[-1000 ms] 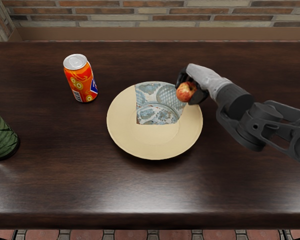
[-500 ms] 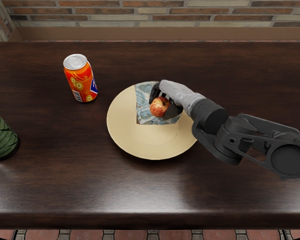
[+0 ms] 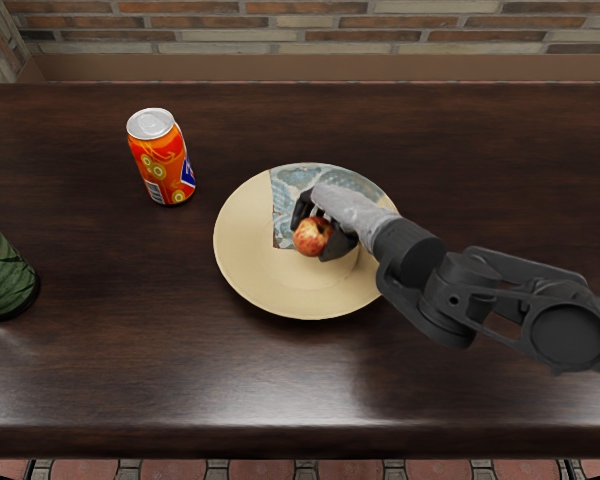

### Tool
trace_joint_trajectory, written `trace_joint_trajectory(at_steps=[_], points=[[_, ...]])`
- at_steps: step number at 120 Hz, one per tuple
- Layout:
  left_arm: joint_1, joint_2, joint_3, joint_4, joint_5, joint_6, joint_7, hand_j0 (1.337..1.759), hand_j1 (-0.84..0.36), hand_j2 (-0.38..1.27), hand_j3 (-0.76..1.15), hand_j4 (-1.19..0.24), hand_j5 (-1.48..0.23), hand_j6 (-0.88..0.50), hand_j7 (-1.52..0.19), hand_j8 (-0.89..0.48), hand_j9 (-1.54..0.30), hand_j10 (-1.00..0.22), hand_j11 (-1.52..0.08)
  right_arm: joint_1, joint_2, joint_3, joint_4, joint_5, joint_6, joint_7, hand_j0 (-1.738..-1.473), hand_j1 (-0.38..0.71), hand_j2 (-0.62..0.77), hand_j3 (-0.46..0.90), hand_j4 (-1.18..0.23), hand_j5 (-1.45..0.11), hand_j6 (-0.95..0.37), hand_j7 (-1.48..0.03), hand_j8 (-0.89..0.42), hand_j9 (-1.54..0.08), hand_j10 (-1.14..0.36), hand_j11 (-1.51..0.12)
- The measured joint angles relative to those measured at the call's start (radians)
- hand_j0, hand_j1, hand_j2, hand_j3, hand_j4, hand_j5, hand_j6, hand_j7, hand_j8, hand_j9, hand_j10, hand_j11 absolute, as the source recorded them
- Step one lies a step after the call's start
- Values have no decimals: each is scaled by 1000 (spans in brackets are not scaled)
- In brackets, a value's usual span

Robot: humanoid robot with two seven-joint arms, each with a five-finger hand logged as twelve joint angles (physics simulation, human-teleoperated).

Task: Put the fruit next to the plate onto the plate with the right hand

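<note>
The small red-and-yellow apple (image 3: pixel 311 236) now sits low over the middle of the round tan plate (image 3: pixel 248 262), right at the near edge of its blue-grey patterned centre. A second ago it was held at the plate's far right rim, and half a second ago it was already over the patterned part but a little farther back. So the carry has run leftward and then slightly nearer and down.

The right hand (image 3: pixel 332 214) has its dark fingers curled around the apple from the far and right sides, gripping it, and its arm reaches in from the right across the plate's near right rim. From this slanted view I cannot tell whether the apple's underside touches the plate or hangs just above it.

For the task, the transport part looks finished, because the fruit is inside the rim and well away from the edge. What seems left is setting it down, loosening the grip and drawing the hand away without nudging the fruit into a roll.

The orange soda can (image 3: pixel 161 157) stands upright to the far left of the plate. The green ribbed cup (image 3: pixel 0 270) sits at the left edge of the dark wooden surface (image 3: pixel 300 400). Both are well apart from the arm.
</note>
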Motion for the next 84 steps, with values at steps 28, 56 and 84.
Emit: trace_joint_trajectory(at_steps=[28,56,84], points=[[0,0,0,0,0,0,0,1658,339,2,0,-9,-11,-9,-11,-9,-11,-9,-11,-1,-15,33,19,26,5,0,-1657,-173,24,0,-184,-282,-129,-264,-135,-278,-196,-279],[0,0,0,0,0,0,0,1658,339,2,0,-9,-11,-9,-11,-9,-11,-9,-11,-3,-156,278,29,362,278,0,-1658,-294,8,0,-60,-90,-43,-84,-45,-89,-63,-89],[9,0,0,0,0,0,0,1658,339,2,0,-9,-11,-9,-11,-9,-11,-9,-11,-17,-431,443,-99,880,725,0,-1658,-332,3,0,-20,-29,-15,-27,-15,-28,-21,-29]])
